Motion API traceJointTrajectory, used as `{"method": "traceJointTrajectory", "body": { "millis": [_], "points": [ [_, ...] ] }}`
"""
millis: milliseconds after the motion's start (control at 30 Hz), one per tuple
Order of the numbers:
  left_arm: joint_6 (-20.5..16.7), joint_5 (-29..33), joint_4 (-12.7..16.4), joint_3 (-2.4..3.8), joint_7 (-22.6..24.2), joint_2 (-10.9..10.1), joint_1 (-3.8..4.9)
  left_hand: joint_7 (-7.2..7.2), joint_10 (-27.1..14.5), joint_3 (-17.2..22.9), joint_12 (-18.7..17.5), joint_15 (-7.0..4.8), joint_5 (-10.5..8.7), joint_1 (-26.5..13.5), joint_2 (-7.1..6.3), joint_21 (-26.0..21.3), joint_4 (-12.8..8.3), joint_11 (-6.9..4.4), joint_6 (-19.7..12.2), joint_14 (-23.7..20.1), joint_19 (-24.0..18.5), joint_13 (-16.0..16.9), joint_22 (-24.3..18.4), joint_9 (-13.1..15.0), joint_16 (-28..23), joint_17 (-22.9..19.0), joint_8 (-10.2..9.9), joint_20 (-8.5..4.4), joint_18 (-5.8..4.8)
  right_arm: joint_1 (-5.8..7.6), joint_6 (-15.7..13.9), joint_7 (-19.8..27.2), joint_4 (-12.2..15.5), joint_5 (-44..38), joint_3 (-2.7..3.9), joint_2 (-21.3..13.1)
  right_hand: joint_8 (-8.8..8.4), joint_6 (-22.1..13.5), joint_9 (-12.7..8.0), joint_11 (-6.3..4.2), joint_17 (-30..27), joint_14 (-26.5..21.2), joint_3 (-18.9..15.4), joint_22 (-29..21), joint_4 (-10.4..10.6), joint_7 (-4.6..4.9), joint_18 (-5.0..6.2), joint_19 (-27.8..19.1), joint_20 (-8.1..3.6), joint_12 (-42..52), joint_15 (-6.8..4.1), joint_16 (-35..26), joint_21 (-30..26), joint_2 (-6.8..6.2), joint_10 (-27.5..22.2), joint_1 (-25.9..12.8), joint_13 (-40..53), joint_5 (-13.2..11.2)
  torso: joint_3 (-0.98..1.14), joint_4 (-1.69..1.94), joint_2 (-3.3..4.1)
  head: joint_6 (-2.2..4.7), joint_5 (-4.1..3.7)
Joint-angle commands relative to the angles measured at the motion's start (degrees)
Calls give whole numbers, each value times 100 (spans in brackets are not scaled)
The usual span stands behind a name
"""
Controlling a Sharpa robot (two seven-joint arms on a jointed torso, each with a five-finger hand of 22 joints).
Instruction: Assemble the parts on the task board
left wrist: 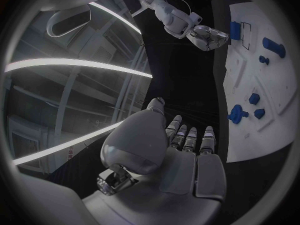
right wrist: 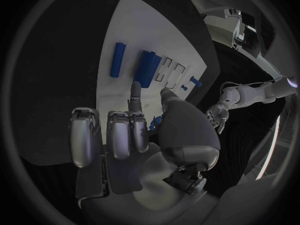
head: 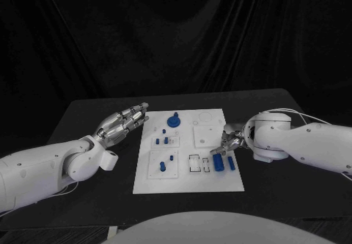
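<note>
Roughly midway, you judge: near you on the task board (head: 187, 184), two loose blue parts (head: 218, 162) lie flat, unplaced. Your right robot hand (head: 227, 143) hovers just above them, fingers curled, holding nothing. Farther off, several parts stand seated; your left robot hand (head: 124, 122) waits open beside the board, over the worktop (head: 88, 114).

Matt white task board (head: 187, 183); glossy blue plastic parts (head: 218, 162).

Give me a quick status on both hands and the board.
Left hand open, off the white task board. Right hand empty, above blue part. Nothing in the way.
</note>
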Motion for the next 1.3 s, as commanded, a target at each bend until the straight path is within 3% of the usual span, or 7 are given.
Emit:
{"method": "traceJointTrajectory", "body": {
  "millis": [33, 267, 400, 700, 967, 1167, 1300],
  "points": [
    [85, 34, 4, 6, 283, 0, -7, -9, 2, 25, 34, 40, 20, 45, -4, -7, -2, 44, 21, 7, 2, 9, 5, 5, -21, -10, 27, 40, 98, -26, 411, -150, -34, -400, 3, 38, -64, -99, 17, 46, 1507, 601, -27, 1404, 65, 18, -98, 495, 53, 36, 45, 15, 33, -30, 602, -120, 1508, -118, -2, 9, 3, -1, 0],
    [117, 34, -7, 6, 263, 11, -7, 1, 2, 27, 35, 34, 20, 45, 0, -6, 2, 56, 27, 7, 3, 9, 6, 6, -21, -10, 32, 45, 97, -61, 784, -170, -50, -942, 3, 105, 38, 141, 262, 7, 1507, 601, -83, 1413, 162, -39, -104, 503, 67, 36, 27, 15, 70, -152, 602, -737, 1508, -681, -2, 9, 2, -1, 12],
    [140, 34, -16, 6, 249, 25, -7, 5, 2, 29, 34, 37, 21, 45, 3, -5, 4, 61, 20, 7, 5, 9, 8, 4, -21, -10, 31, 51, 98, -75, 842, -171, -45, -1102, 3, 124, 110, 220, 385, -32, 1507, 601, -92, 1414, 166, -81, -104, 503, 36, 36, -8, 15, 73, -198, 602, -937, 1508, -704, -2, 11, -1, -1, 18],
    [165, 34, -31, 6, 216, 35, -8, 9, 2, 33, 36, 41, 24, 46, 6, -4, 5, 65, 22, 7, 5, 9, 9, 5, -21, -10, 33, 57, 98, -140, 735, -167, -101, -933, 3, 194, 129, 177, 506, -46, 1507, 601, -21, 1397, 129, -91, -92, 486, 15, 36, -26, 15, 22, -76, 602, -907, 1508, -668, -3, 6, 2, -1, 58],
    [192, 34, -42, 6, 179, 40, -8, 15, 2, 38, 35, 46, 28, 48, 12, -4, 6, 71, 28, 7, 5, 9, 9, 6, -21, -10, 39, 65, 98, -199, 685, -164, -140, -760, 3, 243, 128, 96, 650, -38, 1507, 601, 53, 1373, 50, -82, -75, 460, 17, 36, -20, 15, -53, -5, 602, -668, 1508, -509, -2, 6, 3, -1, 69],
    [225, 34, -46, 6, 162, 45, -8, 26, 3, 49, 44, 55, 39, 56, 25, -3, 5, 83, 31, 7, 7, 10, 10, 6, -21, -10, 44, 77, 99, -239, 615, -154, -184, -587, 3, 273, 26, -152, 845, 12, 1507, 601, 80, 1348, -122, -22, -57, 433, 50, 36, 20, 15, -135, 42, 602, -366, 1508, 168, -2, 7, -1, -1, 72],
    [243, 34, -44, 6, 150, 45, -9, 47, 5, 58, 54, 61, 42, 62, 32, -1, 4, 107, 45, 7, 9, 12, 12, 8, -21, -10, 56, 88, 101, -290, 579, -149, -237, -541, 3, 309, -27, -254, 913, 36, 1507, 601, 96, 1340, -238, 5, -51, 426, 68, 36, 39, 15, -161, 82, 602, -246, 1508, 413, -2, 8, 0, -1, 75]
  ]
}}
